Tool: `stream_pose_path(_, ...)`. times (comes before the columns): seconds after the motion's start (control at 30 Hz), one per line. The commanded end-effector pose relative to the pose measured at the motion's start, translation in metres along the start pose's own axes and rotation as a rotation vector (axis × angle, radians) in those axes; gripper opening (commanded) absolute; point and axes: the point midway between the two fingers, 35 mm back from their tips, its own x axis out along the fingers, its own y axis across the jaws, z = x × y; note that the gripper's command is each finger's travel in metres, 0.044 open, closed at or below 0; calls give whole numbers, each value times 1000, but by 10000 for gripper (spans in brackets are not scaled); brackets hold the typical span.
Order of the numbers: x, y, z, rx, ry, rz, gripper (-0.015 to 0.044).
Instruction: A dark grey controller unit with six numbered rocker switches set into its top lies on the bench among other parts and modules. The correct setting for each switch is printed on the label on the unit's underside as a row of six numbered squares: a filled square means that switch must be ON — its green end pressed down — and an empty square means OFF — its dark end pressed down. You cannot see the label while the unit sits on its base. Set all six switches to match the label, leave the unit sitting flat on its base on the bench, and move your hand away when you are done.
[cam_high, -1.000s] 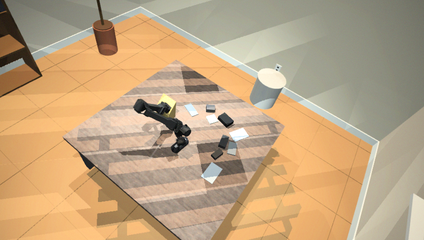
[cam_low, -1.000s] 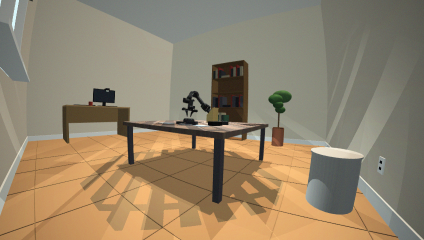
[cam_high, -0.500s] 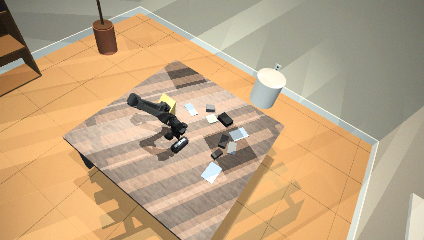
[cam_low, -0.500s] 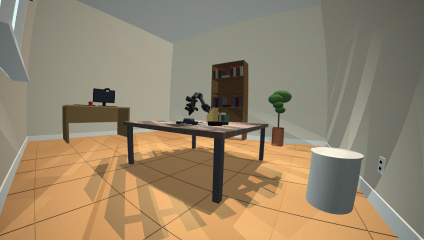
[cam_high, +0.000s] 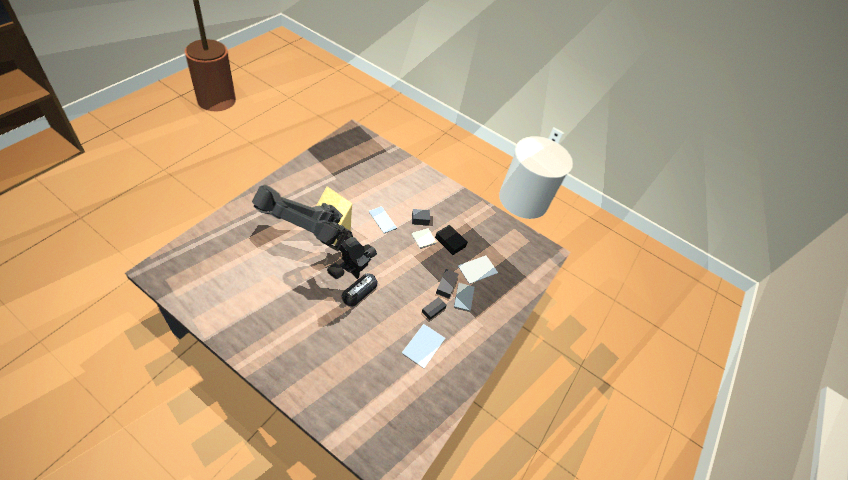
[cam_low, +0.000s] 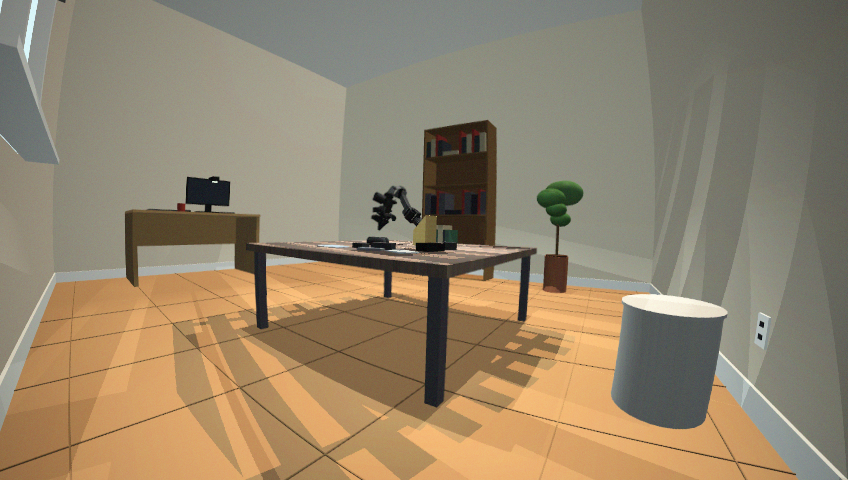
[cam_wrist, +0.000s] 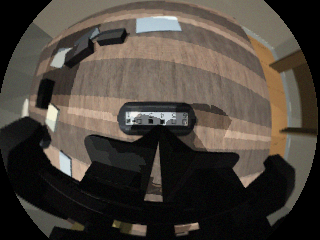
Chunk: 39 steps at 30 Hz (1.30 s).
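The dark grey controller unit (cam_high: 360, 289) (cam_wrist: 157, 107) lies upside down on the bench (cam_high: 285, 350) (cam_wrist: 200, 75), its white label (cam_wrist: 157, 119) facing up. In the wrist view the label's row runs left to right: a small dark blurred mark, an empty square, two filled squares, then two empty ones. The numbers are too blurred to read surely. The rocker switches face down and are hidden. My gripper (cam_low: 382, 227) (cam_wrist: 160, 128) is shut and empty. It hangs above the bench, apart from the unit; its tips overlap the unit's near edge in the wrist view.
Several dark modules, such as a black block (cam_high: 451, 239) (cam_wrist: 45, 93) and a smaller block (cam_high: 433, 308) (cam_wrist: 111, 36), lie beyond the unit. Flat cards lie among them, including a pale blue sheet (cam_high: 423, 345) (cam_wrist: 158, 24). A yellow block (cam_high: 335, 205) (cam_low: 426, 230) stands beside the arm.
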Motion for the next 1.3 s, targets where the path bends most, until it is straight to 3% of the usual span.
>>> stream_pose_path(0.0, 0, 0, 0, -6, 0, 0, 0)
stream_pose_path(0.2, 0, 0, 0, -6, 0, 0, 0)
stream_pose_path(0.33, 1, -3, 3, -107, 25, -1, 105)
stream_pose_path(0.77, 9, -27, 20, -1001, 231, 99, 440)
stream_pose_path(1.1, 15, -46, 30, -1658, 341, 303, 440)
stream_pose_path(1.27, 16, -47, 30, -1700, 345, 321, 440)
